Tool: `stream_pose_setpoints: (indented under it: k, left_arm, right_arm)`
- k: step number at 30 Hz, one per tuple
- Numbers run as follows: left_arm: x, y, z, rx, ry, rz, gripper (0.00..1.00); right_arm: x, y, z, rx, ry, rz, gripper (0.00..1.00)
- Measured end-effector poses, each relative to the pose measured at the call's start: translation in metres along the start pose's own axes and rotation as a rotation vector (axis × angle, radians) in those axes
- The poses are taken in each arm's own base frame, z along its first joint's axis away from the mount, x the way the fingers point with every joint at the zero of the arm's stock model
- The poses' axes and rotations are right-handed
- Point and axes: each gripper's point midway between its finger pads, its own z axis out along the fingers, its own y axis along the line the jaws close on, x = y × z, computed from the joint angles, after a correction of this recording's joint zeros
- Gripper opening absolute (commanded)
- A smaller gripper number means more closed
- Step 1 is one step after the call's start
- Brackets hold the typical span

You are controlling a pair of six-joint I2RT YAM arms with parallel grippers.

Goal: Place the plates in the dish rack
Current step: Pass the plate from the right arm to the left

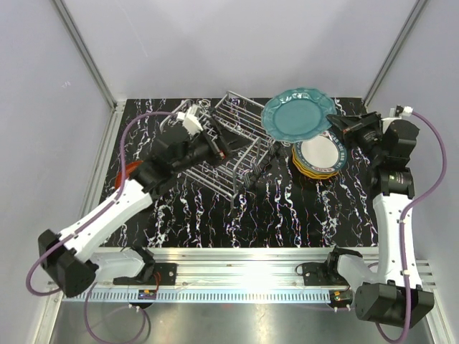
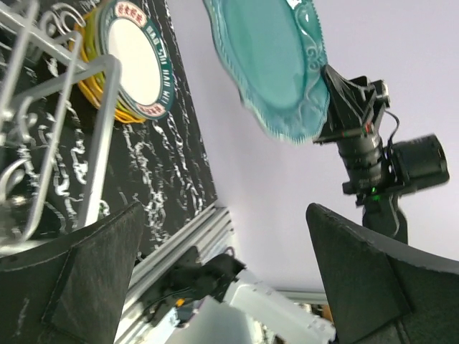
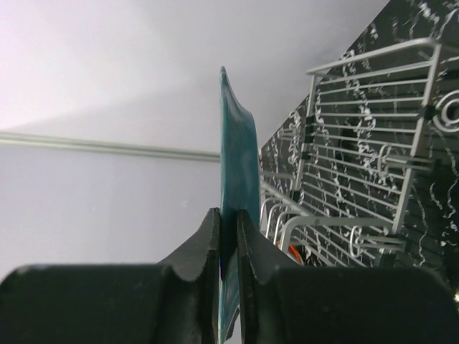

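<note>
My right gripper (image 1: 338,123) is shut on the rim of a scalloped teal plate (image 1: 295,115) and holds it in the air at the right end of the silver wire dish rack (image 1: 233,147). In the right wrist view the fingers (image 3: 228,215) pinch the plate (image 3: 237,143) edge-on, with the rack (image 3: 366,107) to its right. A stack with a cream, dark-rimmed plate on yellow ones (image 1: 320,154) lies under the held plate. My left gripper (image 1: 217,140) is open and empty above the rack. Its wrist view (image 2: 224,209) shows the teal plate (image 2: 272,57), the stack (image 2: 133,64) and rack wires (image 2: 43,93).
A red-orange plate (image 1: 122,175) lies on the black marbled table (image 1: 287,208) at the left, partly under my left arm. The metal rail with the arm bases (image 1: 237,269) runs along the near edge. Grey walls close the back and sides.
</note>
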Motion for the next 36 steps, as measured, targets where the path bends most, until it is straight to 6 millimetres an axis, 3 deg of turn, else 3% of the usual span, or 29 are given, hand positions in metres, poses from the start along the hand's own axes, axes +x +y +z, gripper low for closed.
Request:
stream_pose_setpoints:
  k: [6,9,12,19,26,36]
  left_arm:
    - [0.004,0.003,0.055,-0.015,0.038,-0.078,0.98]
    - [0.005,0.012,0.07,-0.037,0.041,-0.101,0.96]
    - [-0.001,0.007,0.076,-0.029,0.024,-0.105,0.95]
    - [-0.021,-0.027,0.084,0.073,-0.032,-0.117,0.87]
    - [-0.014,-0.014,0.099,0.054,-0.013,-0.145,0.81]
    - [-0.004,-0.009,0.094,0.076,0.006,-0.168,0.59]
  right_arm:
    - [0.019,0.01,-0.001,-0.039,0.067,0.009,0.0]
    - [0.024,0.009,-0.006,-0.046,0.076,0.013,0.0]
    - [0.029,0.01,-0.011,-0.057,0.088,0.011,0.0]
    - [0.044,0.005,-0.022,-0.074,0.132,0.021,0.0]
    - [0.049,-0.002,-0.02,-0.073,0.147,0.03,0.0]
    - [0.051,0.002,-0.018,-0.108,0.155,0.017,0.0]
